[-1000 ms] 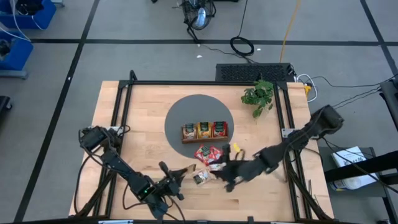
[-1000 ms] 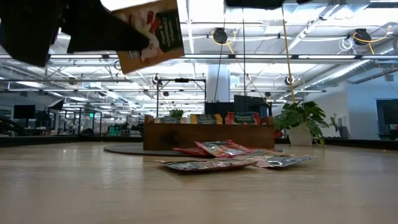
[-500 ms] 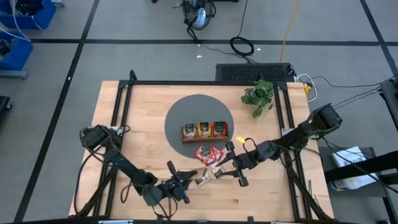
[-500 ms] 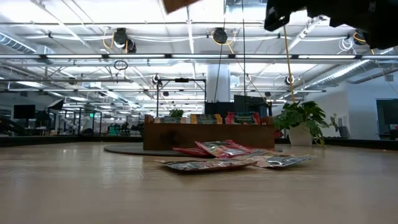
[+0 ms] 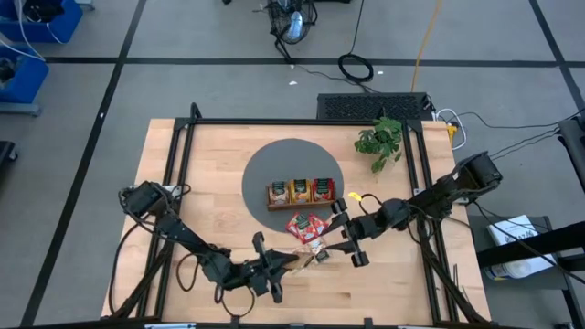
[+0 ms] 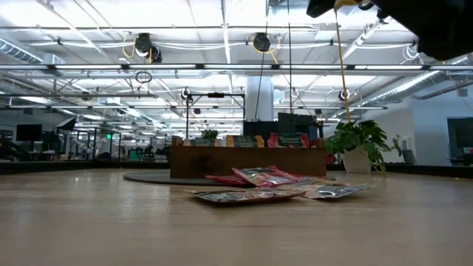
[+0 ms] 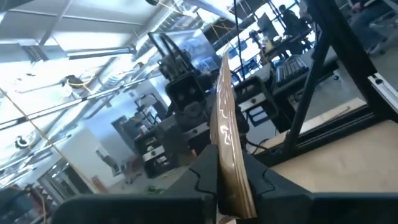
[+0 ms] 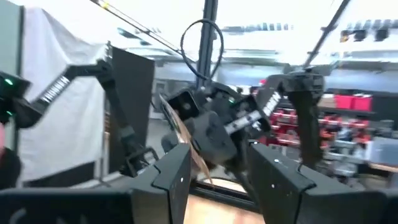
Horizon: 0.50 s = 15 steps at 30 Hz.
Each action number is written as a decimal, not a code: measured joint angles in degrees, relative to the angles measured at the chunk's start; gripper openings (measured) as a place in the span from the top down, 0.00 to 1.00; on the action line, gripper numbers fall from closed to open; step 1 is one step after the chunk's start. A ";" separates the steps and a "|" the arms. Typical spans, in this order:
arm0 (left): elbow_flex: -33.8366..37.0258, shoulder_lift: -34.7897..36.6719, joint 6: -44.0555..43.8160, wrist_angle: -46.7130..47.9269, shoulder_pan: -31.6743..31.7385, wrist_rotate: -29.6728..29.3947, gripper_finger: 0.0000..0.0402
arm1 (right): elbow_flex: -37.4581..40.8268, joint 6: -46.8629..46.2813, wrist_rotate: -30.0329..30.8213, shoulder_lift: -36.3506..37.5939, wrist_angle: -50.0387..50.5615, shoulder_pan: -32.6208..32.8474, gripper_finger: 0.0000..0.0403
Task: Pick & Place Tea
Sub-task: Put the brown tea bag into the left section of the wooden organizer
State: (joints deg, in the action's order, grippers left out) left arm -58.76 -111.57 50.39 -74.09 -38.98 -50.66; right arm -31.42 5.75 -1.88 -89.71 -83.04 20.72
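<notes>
Now the left gripper [image 5: 291, 262] sits farther toward the table's middle than a second ago, when it hung near the front edge with its sachet showing large at the top of the low view; that sachet has since left the low view entirely. The right gripper [image 5: 336, 236] has risen a little and still hangs over the loose packets at the front-centre spot. The pile of loose sachets [image 5: 306, 228] looks unchanged. On the dark round mat [image 5: 259, 169] stands the wooden tray [image 5: 301, 204], its three compartments each holding upright sachets: pale ones on the left, orange-yellow in the middle, red on the right, as the high view shows them. In the low view the tray [image 6: 222, 161] stands behind the loose packets [image 6: 255, 186] lying flat on the table [image 6: 111, 222]. The left arm stretches along the front of the table, its fingers [image 7: 205, 174] pinched on a single sachet [image 7: 225, 137] held edge-on and upright between them, facing the right arm. The right arm reaches in from the right side, its fingers [image 8: 283, 177] parted with nothing between them, pointed at the left gripper and the sachet it carries. A potted plant [image 5: 380, 139] stands at the far right corner.
</notes>
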 joint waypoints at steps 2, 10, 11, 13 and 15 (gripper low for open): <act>0.00 0.00 -0.82 0.11 1.19 1.61 0.94 | -0.95 -2.57 -2.79 0.01 0.99 -1.18 0.64; 0.00 0.00 -1.64 -0.13 3.81 4.56 0.94 | -4.17 -3.60 -5.87 -0.02 6.75 -2.39 0.65; 0.00 0.00 -1.64 -0.19 3.95 4.55 0.93 | -4.42 -3.64 -5.88 -0.02 7.24 -2.38 0.65; 0.00 0.00 -1.77 -0.23 4.20 4.59 0.93 | -5.01 -3.80 -5.85 -0.02 8.72 -2.38 0.65; 0.00 0.00 -1.96 -0.25 4.30 4.58 0.96 | -5.36 -3.79 -5.84 -0.02 10.12 -2.38 0.65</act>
State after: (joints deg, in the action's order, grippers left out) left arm -58.76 -111.57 48.42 -74.35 -34.68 -46.07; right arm -36.78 1.96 -7.71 -89.73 -72.92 18.35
